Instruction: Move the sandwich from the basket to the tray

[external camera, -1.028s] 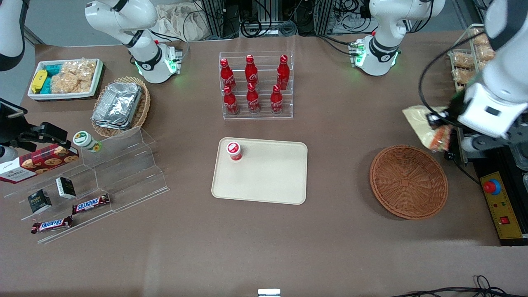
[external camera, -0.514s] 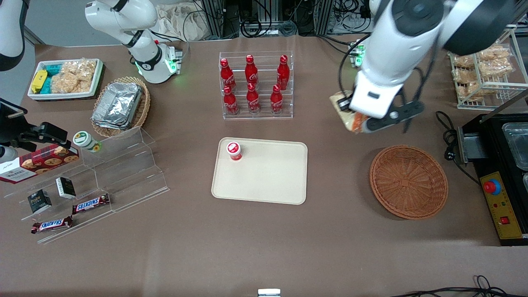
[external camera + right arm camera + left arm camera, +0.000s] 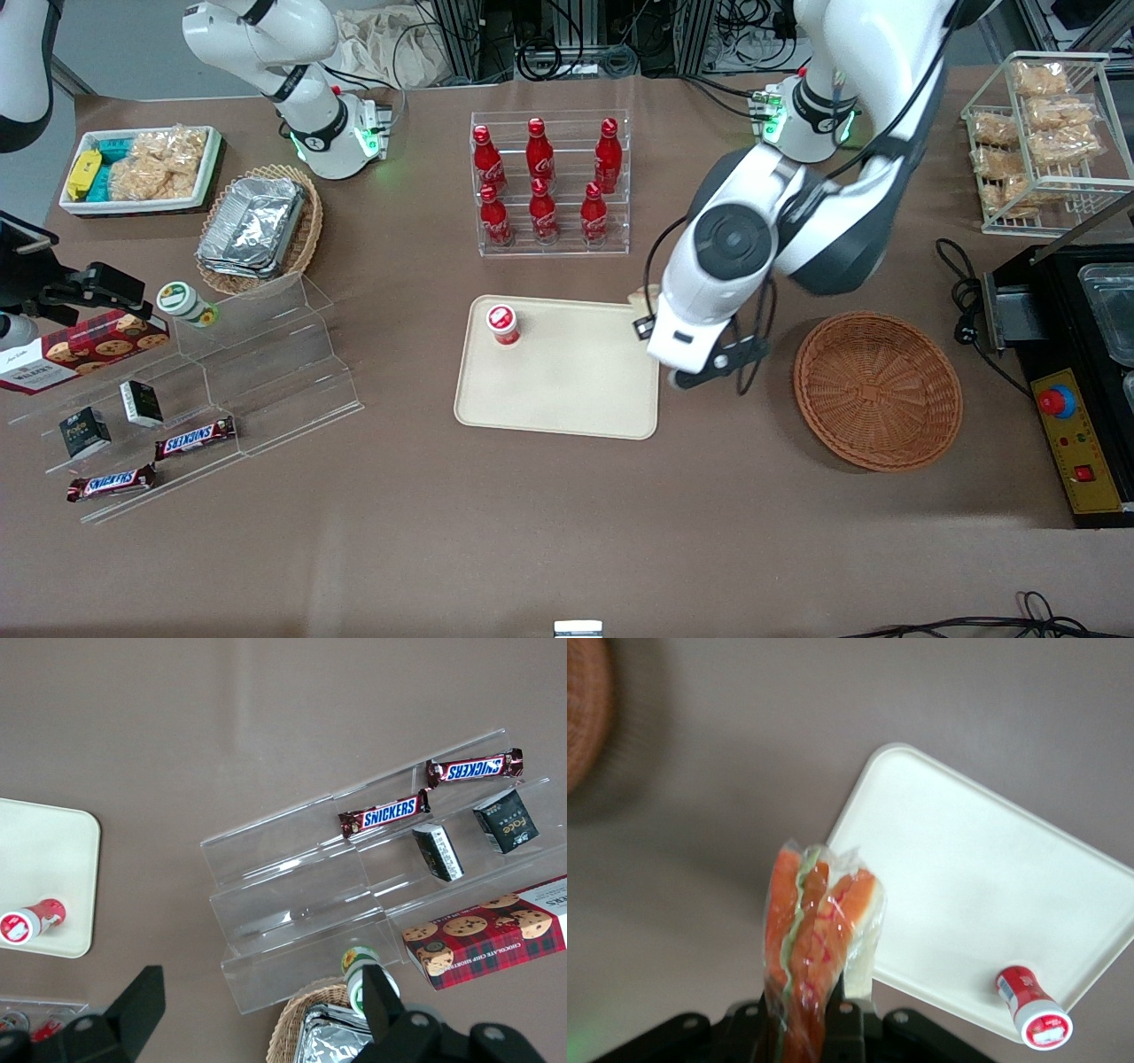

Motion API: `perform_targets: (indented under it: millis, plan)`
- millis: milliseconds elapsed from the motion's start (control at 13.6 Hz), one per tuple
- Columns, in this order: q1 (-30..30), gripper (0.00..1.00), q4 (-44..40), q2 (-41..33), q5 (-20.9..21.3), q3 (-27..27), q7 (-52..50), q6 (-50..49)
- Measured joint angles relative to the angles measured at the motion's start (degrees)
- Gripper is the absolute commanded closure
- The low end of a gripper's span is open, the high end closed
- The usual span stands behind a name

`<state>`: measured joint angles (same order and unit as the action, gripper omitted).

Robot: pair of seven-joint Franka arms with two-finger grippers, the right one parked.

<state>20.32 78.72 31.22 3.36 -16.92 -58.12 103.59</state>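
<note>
gripper now at tray edge, clenched on sandwich, basket empty

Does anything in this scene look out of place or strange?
Only one small thing: a red bottle with a white cap already stands on the cream rectangular tray, near a corner. The gripper holds the wrapped triangular sandwich above the tray's edge nearest the round reddish-brown wicker basket. Nothing is spilled or damaged.
</note>
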Motion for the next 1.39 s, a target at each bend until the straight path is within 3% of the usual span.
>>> perform_targets:
  millis: [514, 661, 734, 807, 881, 954, 1174, 1394]
  plan:
    - [1.6, 0.93, 0.0, 12.7, 1.8, 0.1, -1.0, 8.0]
    - [1.8, 0.88, 0.0, 14.7, 2.2, 0.1, -1.0, 10.4]
    - [2.1, 0.82, 0.0, 15.4, 2.3, 0.1, -1.0, 11.3]
    - [2.3, 0.68, -0.1, 15.9, 2.3, 0.1, -1.0, 11.6]
    - [2.3, 0.3, -0.2, 16.0, 2.3, 0.1, -1.0, 11.7]
    - [2.3, 0.0, -0.4, 15.9, 2.3, 0.1, -1.0, 11.7]
    - [2.2, 0.0, -2.1, 15.3, 2.3, 0.3, -2.2, 11.8]
    - [2.1, 0.0, -3.7, 9.9, 2.5, 1.7, -6.5, 11.5]
